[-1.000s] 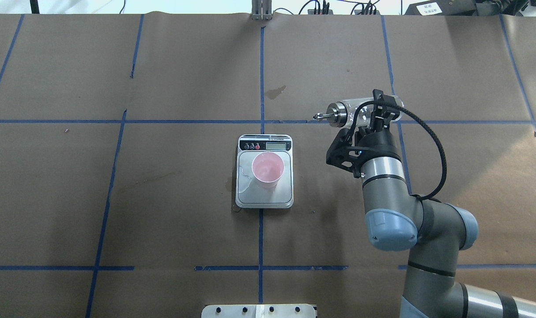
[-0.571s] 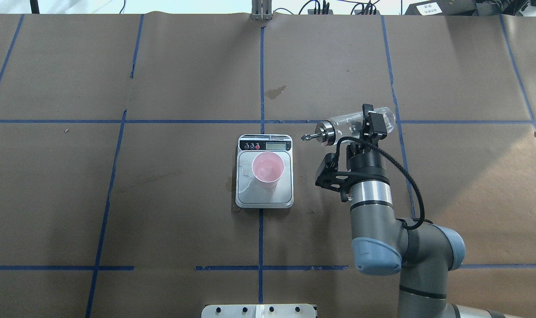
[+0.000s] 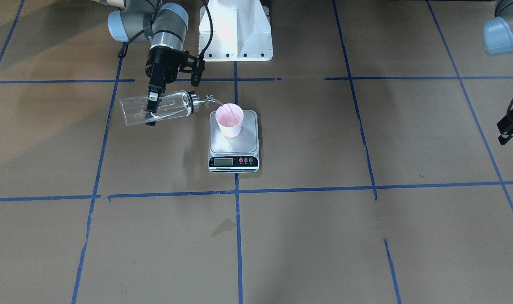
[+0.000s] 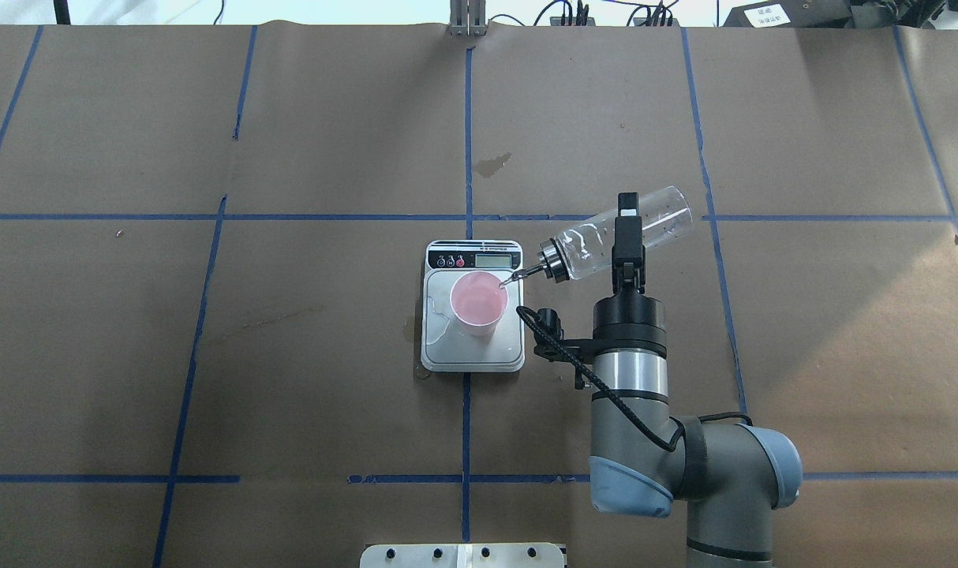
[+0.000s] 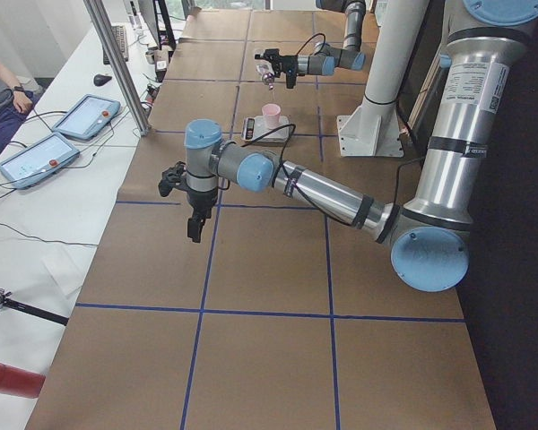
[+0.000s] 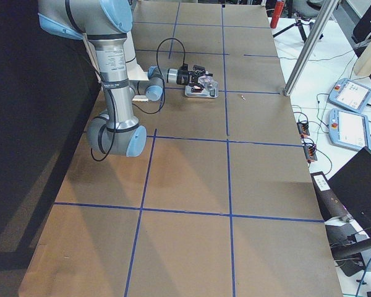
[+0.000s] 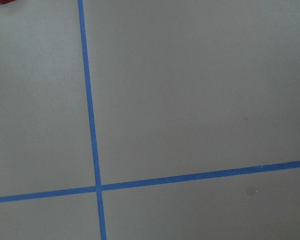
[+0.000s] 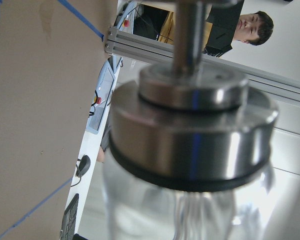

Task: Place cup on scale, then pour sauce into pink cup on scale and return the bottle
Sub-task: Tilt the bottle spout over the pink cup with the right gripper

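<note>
The pink cup (image 4: 479, 300) (image 3: 230, 119) stands upright on the scale (image 4: 467, 353) (image 3: 234, 145). My right gripper (image 4: 627, 230) (image 3: 151, 109) is shut on the clear bottle (image 4: 653, 219) (image 3: 172, 106), gripping it around the middle. The bottle is tipped, and its metal spout (image 4: 520, 275) reaches over the cup's rim. In the front-facing view a thin stream runs from the spout into the cup. The right wrist view is filled by the bottle's metal collar (image 8: 190, 140). My left gripper (image 5: 195, 233) hangs over bare table far from the scale; whether it is open or shut, I cannot tell.
The robot's white pedestal (image 3: 235, 29) stands behind the scale. A wet patch (image 4: 439, 325) lies on the scale's plate beside the cup, and a dried stain (image 4: 492, 164) marks the paper. A seated person (image 5: 0, 98) and tablets (image 5: 85, 115) are at a side bench.
My right arm has swung left toward the scale with the bottle. The bottle has tipped further, bringing its spout from open air down over the cup's rim.
</note>
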You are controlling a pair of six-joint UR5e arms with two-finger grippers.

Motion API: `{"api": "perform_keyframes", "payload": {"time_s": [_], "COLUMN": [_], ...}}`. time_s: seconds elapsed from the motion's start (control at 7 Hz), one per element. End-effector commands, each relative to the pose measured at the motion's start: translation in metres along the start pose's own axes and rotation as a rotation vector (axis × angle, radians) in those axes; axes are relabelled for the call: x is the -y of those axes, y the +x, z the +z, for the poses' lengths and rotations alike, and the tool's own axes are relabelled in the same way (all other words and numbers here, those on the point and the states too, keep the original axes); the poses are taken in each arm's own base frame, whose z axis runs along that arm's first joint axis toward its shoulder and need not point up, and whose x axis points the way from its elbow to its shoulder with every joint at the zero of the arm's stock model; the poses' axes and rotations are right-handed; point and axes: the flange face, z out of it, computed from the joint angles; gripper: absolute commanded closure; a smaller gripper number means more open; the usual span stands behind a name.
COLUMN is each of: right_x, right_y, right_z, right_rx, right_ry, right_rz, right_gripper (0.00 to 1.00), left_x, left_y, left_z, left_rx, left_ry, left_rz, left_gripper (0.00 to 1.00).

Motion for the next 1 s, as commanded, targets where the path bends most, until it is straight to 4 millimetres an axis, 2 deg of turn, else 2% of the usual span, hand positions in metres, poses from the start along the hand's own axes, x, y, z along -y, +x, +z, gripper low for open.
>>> {"api": "perform_keyframes", "payload": {"time_s": [0.0,0.43,0.86], "right_x": [0.005,0.005,0.010], "right_y": [0.011,0.010,-0.003], "right_z": [-0.001,-0.001,-0.002], "right_rx": [-0.018,-0.009,0.121], "right_ry": [-0.007,-0.001,0.045], "right_rz": [-0.119,-0.076,0.226], "right_gripper": [1.00,1.00,1.00], "left_x": [-0.001,0.000,0.002], "left_y": [-0.003,-0.002,-0.002], "left_z": [-0.002,-0.004,-0.006], "left_rx": [0.000,-0.001,-0.001], "left_ry": [0.001,0.006,0.011], "left_rz": [-0.006,-0.004,-0.004], "left_gripper": [0.00,0.00,0.00]}}
